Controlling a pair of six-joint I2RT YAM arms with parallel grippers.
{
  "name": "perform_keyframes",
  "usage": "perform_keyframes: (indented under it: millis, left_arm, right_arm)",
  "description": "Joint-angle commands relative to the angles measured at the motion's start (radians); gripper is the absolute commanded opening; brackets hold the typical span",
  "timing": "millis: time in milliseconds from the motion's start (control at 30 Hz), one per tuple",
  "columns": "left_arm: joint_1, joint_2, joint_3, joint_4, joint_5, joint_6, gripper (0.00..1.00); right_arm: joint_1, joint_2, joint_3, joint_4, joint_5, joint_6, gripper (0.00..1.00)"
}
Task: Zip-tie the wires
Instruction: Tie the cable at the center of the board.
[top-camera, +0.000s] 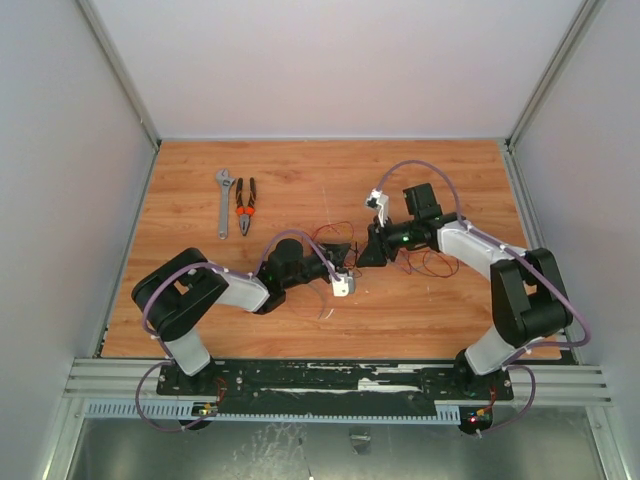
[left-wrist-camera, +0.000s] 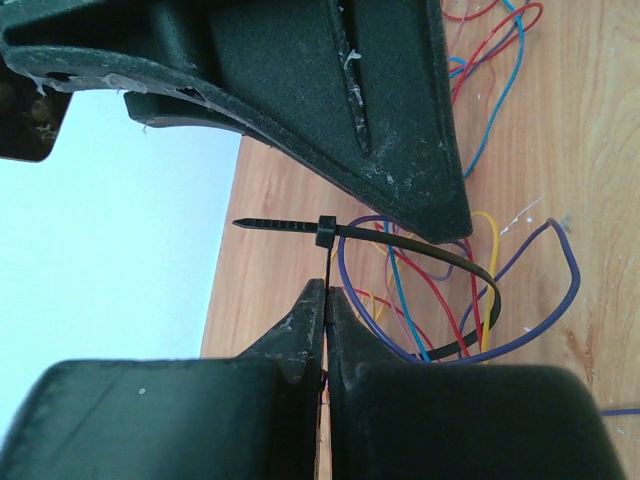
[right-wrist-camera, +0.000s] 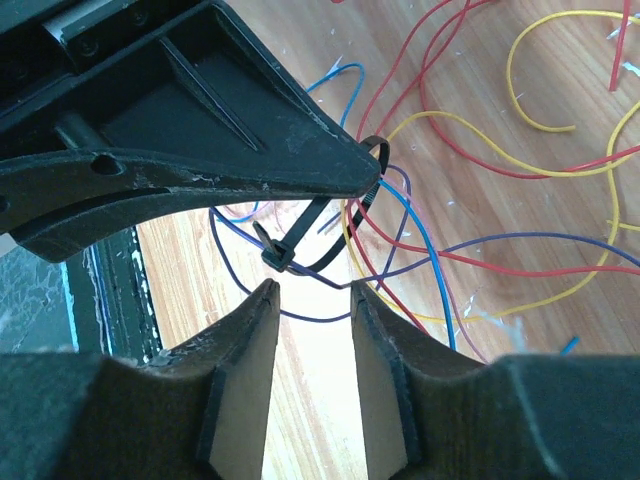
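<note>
The zip tie (left-wrist-camera: 420, 252) is a thin black strip looped around several of the wires (left-wrist-camera: 455, 300), with its tail through its head (left-wrist-camera: 325, 231) and its tip sticking out to the left. My left gripper (left-wrist-camera: 327, 292) is shut on the strip just below the head. In the right wrist view my right gripper (right-wrist-camera: 312, 290) is open, its fingertips just short of the zip tie head (right-wrist-camera: 275, 250) and touching nothing. The wires (right-wrist-camera: 470, 150), red, yellow, blue and purple, spread over the wood behind. In the top view both grippers, left (top-camera: 347, 253) and right (top-camera: 363, 256), meet at the table's middle.
A grey adjustable wrench (top-camera: 224, 202) and orange-handled pliers (top-camera: 244, 206) lie at the back left of the wooden table (top-camera: 200, 330). Loose wires (top-camera: 432, 264) lie under the right arm. Walls close in the left, back and right sides.
</note>
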Motion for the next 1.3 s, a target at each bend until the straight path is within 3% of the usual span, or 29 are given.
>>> perform_keyframes:
  millis: [0,333,767,1033,1267]
  left_arm:
    - [0.005,0.012,-0.010,0.048,0.022,-0.024,0.00]
    - [0.012,0.021,-0.008,0.054,0.029,-0.038,0.00]
    - [0.012,0.025,-0.010,0.062,0.037,-0.050,0.00]
    - [0.012,0.023,-0.010,0.064,0.040,-0.051,0.00]
    - [0.012,0.023,-0.009,0.063,0.040,-0.053,0.00]
  right_arm:
    - [-0.011,-0.036,-0.009,0.016,0.027,-0.022,0.37]
    - [-0.043,-0.144,-0.003,0.019,0.003,0.001,0.48]
    - [-0.033,-0.128,-0.009,0.128,-0.052,0.075,0.54]
    - [-0.022,-0.093,-0.010,0.148,-0.054,0.089,0.52]
    - [-0.005,-0.077,0.004,0.157,-0.064,0.098,0.42]
